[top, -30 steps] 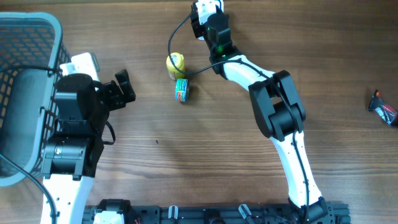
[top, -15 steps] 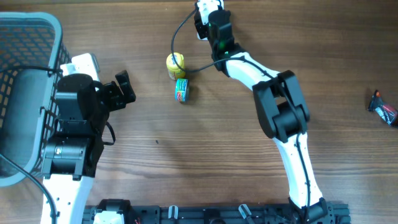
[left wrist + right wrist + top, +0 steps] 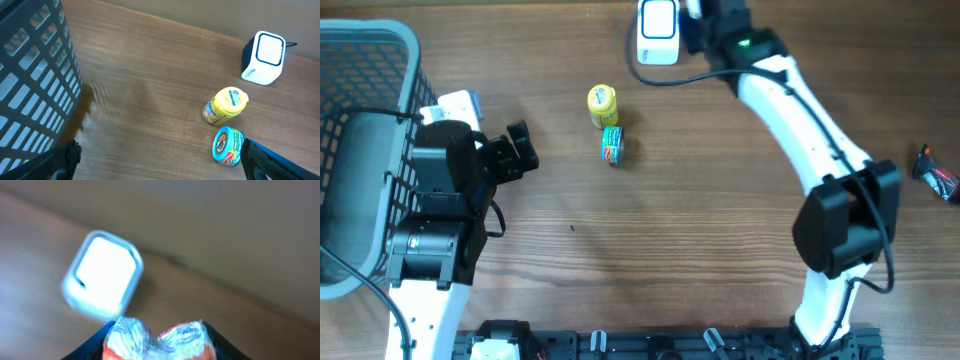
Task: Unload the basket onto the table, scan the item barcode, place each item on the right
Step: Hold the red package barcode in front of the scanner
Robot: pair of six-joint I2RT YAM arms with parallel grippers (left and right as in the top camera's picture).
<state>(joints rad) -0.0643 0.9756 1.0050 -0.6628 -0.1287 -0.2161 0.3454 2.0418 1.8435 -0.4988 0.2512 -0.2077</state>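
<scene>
- Crinkled red-and-white foil packet point(image 3: 157, 337) sits nearest the right wrist lens, pinched in the right claw point(image 3: 157, 352), whose dark fingers are drawn in narrow on either side of it. It is off the table, at the far end.
- Just beyond the packet, up and to the left, stands the white rounded-square barcode scanner point(image 3: 102, 275) with its pale window, close to the packet but not touching it.
- I'd say the presenting step is over: the packet is near the scanner, though moving away from it. The next move likely calls for carrying the packet on to the right side of the table.
- The right wrist picture is blurred; I can't find the barcode on it.
- Only that view shows the packet; from overhead the arm hides it.
- The left claw point(image 3: 523, 150) hangs wide and empty beside the grey plastic mesh basket point(image 3: 30, 75).
- Farther along the brown wooden table point(image 3: 150, 75), the left wrist view shows a small yellow bottle point(image 3: 226, 105) and a blue round tin point(image 3: 227, 146) lying just beside each other.
</scene>
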